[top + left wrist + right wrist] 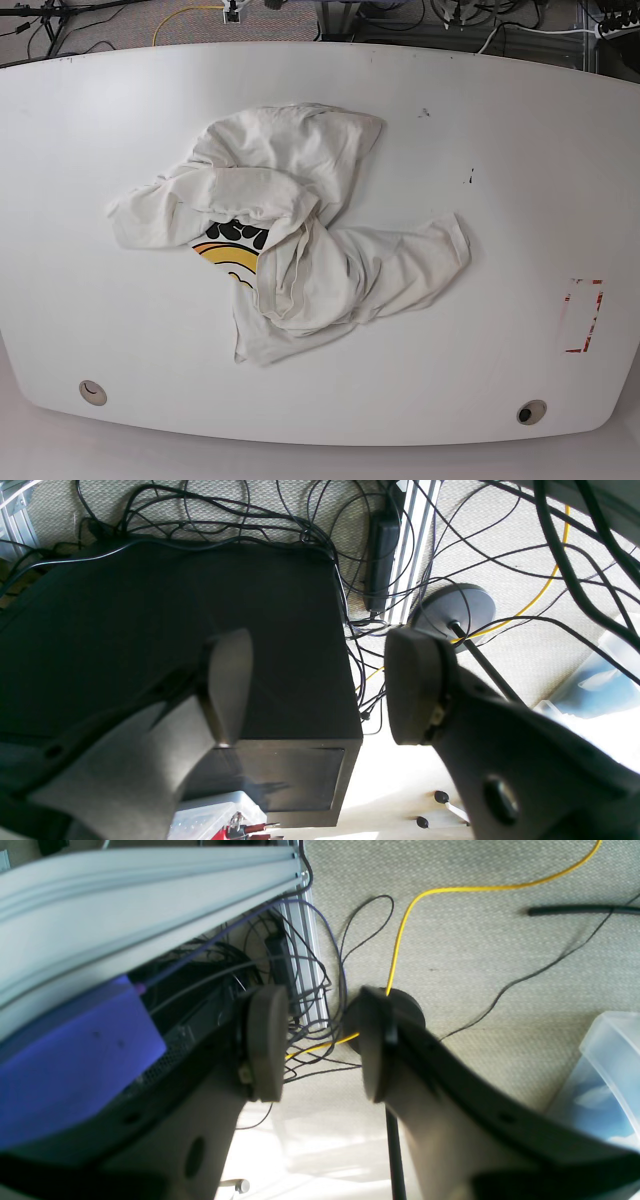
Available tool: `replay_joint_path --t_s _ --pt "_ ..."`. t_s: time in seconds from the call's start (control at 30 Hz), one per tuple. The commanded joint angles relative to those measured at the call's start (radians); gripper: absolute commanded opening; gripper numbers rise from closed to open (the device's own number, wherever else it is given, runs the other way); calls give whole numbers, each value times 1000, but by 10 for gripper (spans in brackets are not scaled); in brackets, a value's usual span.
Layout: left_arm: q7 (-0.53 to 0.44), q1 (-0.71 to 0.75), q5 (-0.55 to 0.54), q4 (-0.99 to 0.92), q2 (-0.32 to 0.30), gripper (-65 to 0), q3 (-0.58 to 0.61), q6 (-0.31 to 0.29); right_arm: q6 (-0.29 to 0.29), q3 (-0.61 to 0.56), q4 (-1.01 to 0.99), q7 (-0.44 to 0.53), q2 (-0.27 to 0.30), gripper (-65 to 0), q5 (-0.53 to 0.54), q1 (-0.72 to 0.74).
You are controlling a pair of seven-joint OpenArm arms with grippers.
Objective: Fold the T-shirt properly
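the t-shirt (290, 240) lies crumpled in a heap on the white table (520, 130), about the middle of it and a little toward the left of the overhead view. it is not folded: the cloth is bunched and twisted over itself, and only a slice of the yellow and black print (232, 245) peeks out from under a fold. a small red outline (583, 316) is marked on the table well off to the right of the shirt. neither arm shows in that overhead view, so both pincers are away from the shirt and from the tabletop.

the left pincer (320, 685) stands partly open with nothing between its pads. past its one finger (230, 685) is a big black box (165, 645), and behind the box a tangle of dark cables (225, 515) on the carpet. beyond the other finger sits a round grey stand foot (455, 607) with a thin rod rising from it, and a yellow cable (545, 580) runs by it.

the right pincer (320, 1045) is open too, though by a narrower gap, and it holds nothing. a yellow cable (400, 935) runs across the carpet straight beyond the gap. off to one side of it is a pale metal rail (125, 895) with a blue-purple surface (70, 1060) under it, and to the other side, low down, the corner of a clear plastic bin (605, 1065).
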Motion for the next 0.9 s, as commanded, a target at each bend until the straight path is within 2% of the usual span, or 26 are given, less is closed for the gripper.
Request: replay_joint_path --t_s 0.0,0.33,0.87 --pt "-7 26 3 13 -7 -265 -3 1 -14 17 12 -13 -14 -423 -1 -8" --pt "-11 50 5 44 -11 -263 -6 2 -14 28 39 -20 -29 -422 -2 -13" --pt "4 92 2 125 -22 -265 -5 -5 -12 27 128 -25 -21 -424 -4 -68"
